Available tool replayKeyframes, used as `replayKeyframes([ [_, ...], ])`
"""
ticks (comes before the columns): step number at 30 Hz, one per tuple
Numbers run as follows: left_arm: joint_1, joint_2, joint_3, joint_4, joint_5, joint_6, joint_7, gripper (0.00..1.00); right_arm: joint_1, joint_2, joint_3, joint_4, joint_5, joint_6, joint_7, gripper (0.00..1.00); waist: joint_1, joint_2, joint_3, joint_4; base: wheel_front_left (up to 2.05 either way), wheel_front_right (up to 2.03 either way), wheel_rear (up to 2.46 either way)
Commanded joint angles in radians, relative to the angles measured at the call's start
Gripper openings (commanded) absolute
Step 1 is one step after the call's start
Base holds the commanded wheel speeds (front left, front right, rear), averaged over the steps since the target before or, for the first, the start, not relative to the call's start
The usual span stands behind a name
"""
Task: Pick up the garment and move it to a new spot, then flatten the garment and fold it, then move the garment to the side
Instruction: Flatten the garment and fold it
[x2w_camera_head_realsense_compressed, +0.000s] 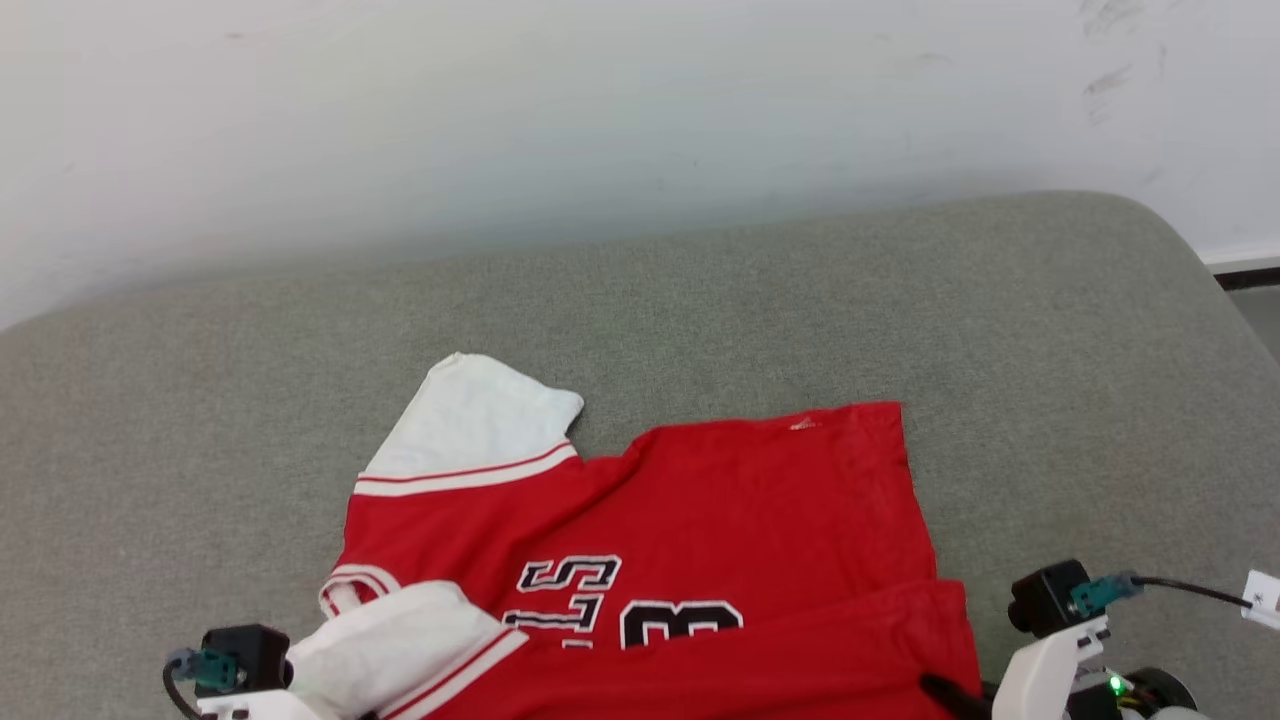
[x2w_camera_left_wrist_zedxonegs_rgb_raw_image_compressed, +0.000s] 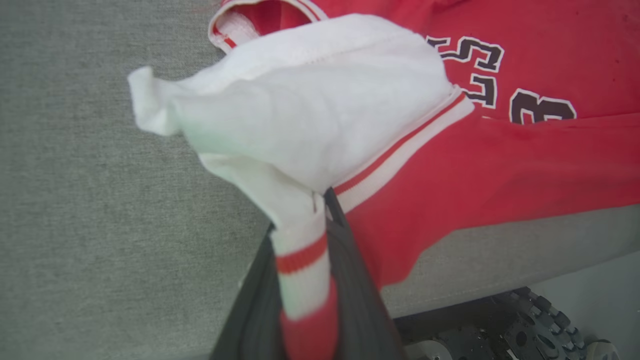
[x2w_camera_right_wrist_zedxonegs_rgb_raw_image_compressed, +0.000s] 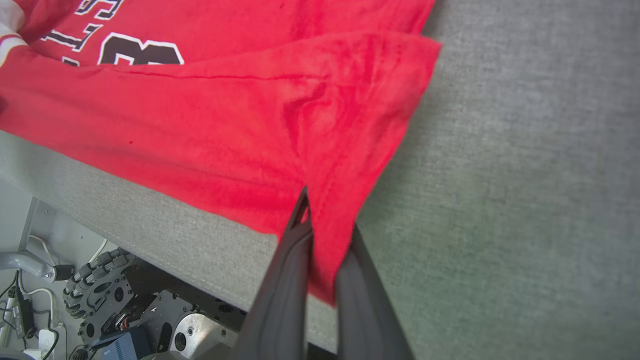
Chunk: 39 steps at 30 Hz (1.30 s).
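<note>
The garment (x2w_camera_head_realsense_compressed: 700, 520), a red jersey with white sleeves and black white-outlined lettering, lies on the grey padded surface (x2w_camera_head_realsense_compressed: 800, 320) with its near part at the front edge. One white sleeve (x2w_camera_head_realsense_compressed: 470, 420) spreads out at the far left. In the left wrist view my left gripper (x2w_camera_left_wrist_zedxonegs_rgb_raw_image_compressed: 305, 220) is shut on the other white sleeve (x2w_camera_left_wrist_zedxonegs_rgb_raw_image_compressed: 310, 110), bunched and lifted, its red-striped trim between the fingers. In the right wrist view my right gripper (x2w_camera_right_wrist_zedxonegs_rgb_raw_image_compressed: 325, 215) is shut on the red hem corner (x2w_camera_right_wrist_zedxonegs_rgb_raw_image_compressed: 350, 125). One dark right finger (x2w_camera_head_realsense_compressed: 945, 692) shows at the garment's near right edge.
A white wall (x2w_camera_head_realsense_compressed: 600, 120) rises behind the padded surface, whose right corner (x2w_camera_head_realsense_compressed: 1180, 240) is rounded. The surface's front edge (x2w_camera_right_wrist_zedxonegs_rgb_raw_image_compressed: 150, 210) drops off beneath the garment, with the robot's wheeled base (x2w_camera_right_wrist_zedxonegs_rgb_raw_image_compressed: 100, 295) below. Bare grey padding lies left, right and beyond the garment.
</note>
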Motion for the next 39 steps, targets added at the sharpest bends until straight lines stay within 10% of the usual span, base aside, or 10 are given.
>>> replayKeyframes([
  [1, 0.038, 0.011, 0.010, -0.010, -0.012, 0.009, 0.007, 0.00, 0.043, -0.010, -0.014, -0.012, -0.003, -0.001, 0.013, 0.00, 0.0000, 0.0000, -0.037, 0.001, 0.00, 0.00, 0.00],
  [9, 0.094, -0.019, 0.000, 0.025, -0.055, -0.004, 0.001, 0.00, 0.160, 0.031, -0.098, -0.038, -0.042, -0.001, 0.029, 0.00, 0.0000, 0.0000, -0.041, 0.006, 0.00, 0.00, 0.00],
  [11, 0.074, -0.037, -0.005, 0.061, -0.062, -0.012, -0.014, 0.05, 0.177, 0.051, -0.120, -0.030, -0.052, -0.001, 0.019, 0.44, 0.0000, 0.0000, -0.039, 0.007, 0.00, 0.00, 0.00],
  [12, 0.066, -0.042, -0.007, 0.080, -0.061, -0.015, -0.022, 0.40, 0.181, 0.061, -0.131, -0.028, -0.060, -0.001, 0.007, 1.00, 0.0000, 0.0000, -0.038, 0.006, 0.00, 0.00, 0.00],
  [13, 0.061, -0.047, -0.008, 0.096, -0.064, -0.016, -0.025, 0.86, 0.185, 0.073, -0.138, -0.029, -0.066, -0.001, -0.006, 1.00, 0.0000, 0.0000, -0.037, 0.004, 0.00, 0.00, 0.00],
  [14, 0.057, -0.055, -0.009, 0.112, -0.070, -0.020, -0.026, 1.00, 0.189, 0.081, -0.145, -0.032, -0.076, -0.001, -0.024, 1.00, 0.0000, 0.0000, -0.037, 0.003, 0.00, 0.00, 0.00],
  [25, -0.048, -0.031, 0.024, 0.126, 0.024, -0.004, -0.167, 1.00, 0.211, 0.161, -0.345, -0.128, -0.299, -0.001, -0.390, 1.00, 0.0000, 0.0000, -0.037, -0.001, 0.00, 0.00, 0.00],
  [39, -0.420, -0.089, -0.019, 0.245, 0.163, -0.032, -0.375, 1.00, 0.125, 0.276, -0.523, -0.334, -0.485, -0.001, -0.470, 1.00, 0.0000, 0.0000, 0.152, -0.066, 0.00, 0.00, 0.00],
])
